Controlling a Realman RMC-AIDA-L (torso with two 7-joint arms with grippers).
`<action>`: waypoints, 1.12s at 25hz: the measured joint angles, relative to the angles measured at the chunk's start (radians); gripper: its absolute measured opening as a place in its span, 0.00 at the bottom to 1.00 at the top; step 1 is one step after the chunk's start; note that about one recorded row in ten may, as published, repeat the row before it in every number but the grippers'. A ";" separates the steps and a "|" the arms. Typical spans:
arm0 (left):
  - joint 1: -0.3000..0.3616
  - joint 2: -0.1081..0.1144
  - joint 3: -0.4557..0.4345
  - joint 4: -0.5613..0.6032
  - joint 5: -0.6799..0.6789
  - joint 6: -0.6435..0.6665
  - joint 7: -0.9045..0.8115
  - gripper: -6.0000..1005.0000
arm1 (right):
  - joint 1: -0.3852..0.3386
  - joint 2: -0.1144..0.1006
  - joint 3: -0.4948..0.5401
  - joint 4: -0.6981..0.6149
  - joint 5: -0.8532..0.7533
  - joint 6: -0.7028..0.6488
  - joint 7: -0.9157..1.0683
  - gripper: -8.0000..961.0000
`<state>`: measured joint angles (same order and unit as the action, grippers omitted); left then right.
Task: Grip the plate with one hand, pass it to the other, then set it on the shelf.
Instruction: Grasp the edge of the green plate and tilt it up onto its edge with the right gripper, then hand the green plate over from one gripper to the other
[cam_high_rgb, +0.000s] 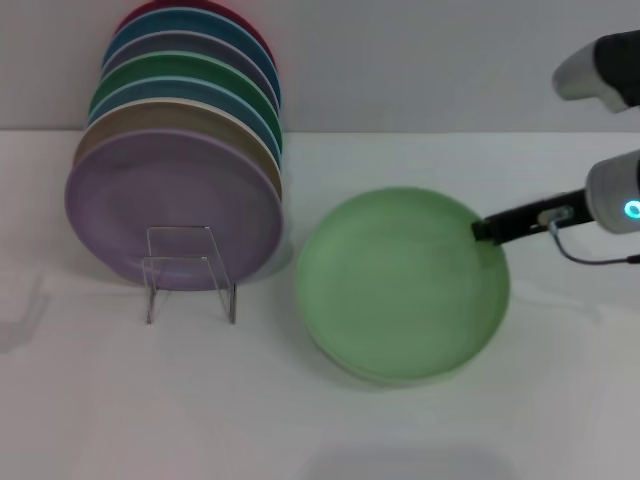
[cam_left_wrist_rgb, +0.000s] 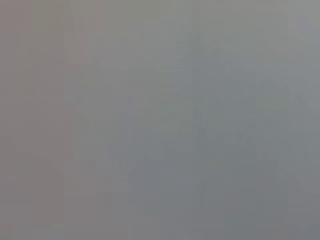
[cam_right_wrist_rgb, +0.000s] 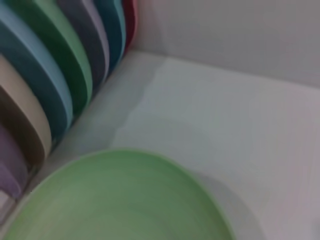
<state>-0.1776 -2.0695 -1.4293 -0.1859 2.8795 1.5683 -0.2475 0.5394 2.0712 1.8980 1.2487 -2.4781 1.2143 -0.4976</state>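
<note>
The pale mint-green plate (cam_high_rgb: 400, 285) is at the middle right of the white table, its near edge casting a shadow below it. My right gripper (cam_high_rgb: 487, 229), slim and black on a joint with a blue ring, reaches in from the right and is shut on the plate's far right rim. The plate also fills the lower part of the right wrist view (cam_right_wrist_rgb: 120, 200). The clear plate rack (cam_high_rgb: 190, 272) stands at the left, with its front slots free. My left gripper is out of view; the left wrist view shows only flat grey.
Several plates stand upright in the rack, a lilac-purple one (cam_high_rgb: 170, 205) in front, then beige, blue, darker green and red behind; they also show in the right wrist view (cam_right_wrist_rgb: 55, 65). A grey wall rises behind the table. Bare white table lies in front.
</note>
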 joint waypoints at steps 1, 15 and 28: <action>0.003 0.001 0.012 -0.003 0.000 0.022 0.004 0.86 | -0.016 0.001 0.008 0.023 0.019 0.001 -0.009 0.03; 0.228 0.116 0.265 -0.819 0.010 -0.527 0.217 0.86 | -0.221 0.008 0.096 0.131 0.366 -0.085 -0.384 0.03; 0.227 0.278 0.343 -1.566 0.010 -1.478 0.159 0.85 | -0.421 0.014 -0.041 0.045 0.912 -0.350 -1.140 0.03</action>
<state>0.0496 -1.7914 -1.0864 -1.7518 2.8898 0.0905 -0.0889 0.1188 2.0857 1.8568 1.2936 -1.5660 0.8640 -1.6372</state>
